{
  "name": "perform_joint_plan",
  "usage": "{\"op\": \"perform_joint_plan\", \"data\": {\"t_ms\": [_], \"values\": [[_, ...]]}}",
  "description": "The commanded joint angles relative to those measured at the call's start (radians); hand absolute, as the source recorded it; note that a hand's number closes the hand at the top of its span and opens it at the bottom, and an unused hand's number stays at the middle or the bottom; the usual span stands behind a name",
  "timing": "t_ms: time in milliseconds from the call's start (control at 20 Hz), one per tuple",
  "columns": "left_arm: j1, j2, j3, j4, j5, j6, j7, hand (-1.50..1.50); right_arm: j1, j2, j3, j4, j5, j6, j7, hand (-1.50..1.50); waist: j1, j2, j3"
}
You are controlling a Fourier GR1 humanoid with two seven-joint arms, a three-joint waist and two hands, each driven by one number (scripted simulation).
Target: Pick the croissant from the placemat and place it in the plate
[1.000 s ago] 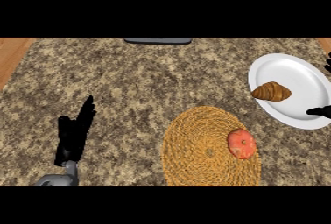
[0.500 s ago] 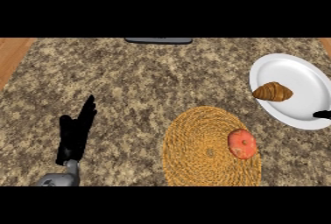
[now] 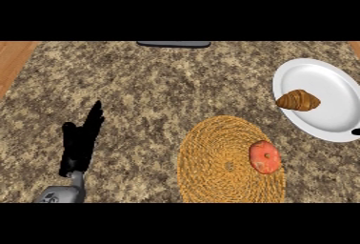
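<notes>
A: On the speckled tabletop, the croissant lies inside the white plate, on its left part near the rim, well apart from the woven placemat. Where are the hands?

B: The left hand rests at the lower left, upright, fingers straight and pressed together, holding nothing. Of the right hand only a dark sliver shows at the right edge, over the plate's lower rim; whether its fingers are spread or curled I cannot tell.

A: Then the step in hand?

B: By my reading, the placing is done and what is left is the retreat. Doing it well means lifting that hand up and away to the right, clear of the rim, so that nothing nudges the plate or drags the pastry off it.

A: And how does the croissant lie?

B: Its long axis runs roughly left to right across the view, tipped slightly down toward the right. The fatter end seems to point at the plate's middle and the narrower tip at the left rim, though the horns are too small here to be sure.

A: Anything else in the scene?

B: A round reddish fruit, possibly a tomato, sits on the placemat's right side. A dark flat object lies at the tabletop's far edge.
</notes>
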Motion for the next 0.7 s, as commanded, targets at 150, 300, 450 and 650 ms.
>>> {"op": "perform_joint_plan", "data": {"t_ms": [150, 300, 450, 650], "values": [[-0.009, -0.019, -0.014, 0.032, -0.024, 0.016, -0.019, 0.0, 0.002, -0.029, -0.025, 0.005, -0.023, 0.007, -0.013, -1.5, 0.002, 0.004, 0.001], [0.017, -0.014, -0.029, -0.019, -0.012, -0.007, 0.002, 0.0, -0.022, -0.061, -0.053, 0.013, -0.046, -0.004, 0.031, -1.5, 0.019, 0.004, 0.002], [0.011, 0.01, 0.007, 0.018, 0.005, -0.022, -0.04, 0.0, 0.058, -0.055, -0.056, 0.019, -0.046, -0.045, -0.021, -1.5, 0.006, 0.005, 0.002], [0.033, -0.027, -0.019, -0.005, -0.01, 0.008, -0.018, 0.0, 0.035, -0.1, -0.065, 0.016, -0.053, -0.02, 0.014, -1.5, 0.014, 0.003, 0.003]]}}
